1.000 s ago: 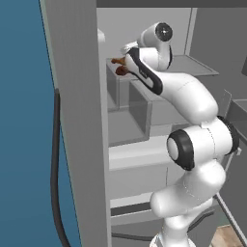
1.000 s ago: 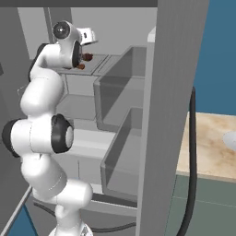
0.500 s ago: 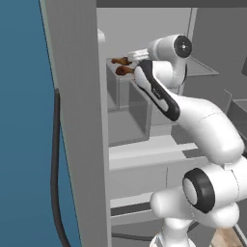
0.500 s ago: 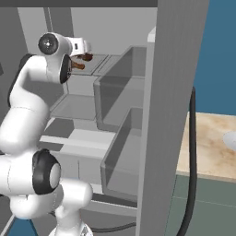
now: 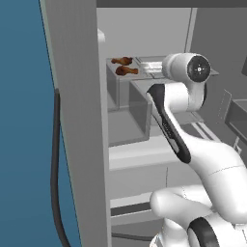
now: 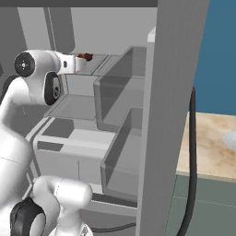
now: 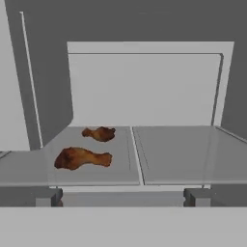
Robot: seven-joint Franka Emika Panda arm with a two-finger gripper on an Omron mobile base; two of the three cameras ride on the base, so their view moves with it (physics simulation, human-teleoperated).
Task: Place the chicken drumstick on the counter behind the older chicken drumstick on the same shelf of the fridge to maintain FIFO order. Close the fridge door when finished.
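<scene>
Chicken drumstick, small and dark brown (image 7: pixel 99 133), lies at the back of the flat pale-grey shelf (image 7: pixel 169 159), left of centre, behind the older brown drumstick (image 7: pixel 82 158). Your fingers are wide and empty. Next, pull out and shut the tall grey fridge door (image 5: pixel 72 120).

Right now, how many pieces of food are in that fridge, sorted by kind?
Chicken drumsticks: 2, a nearer one and a farther one, both on the left of the shelf.
Other food: 0 visible.
Total: 2.
</scene>
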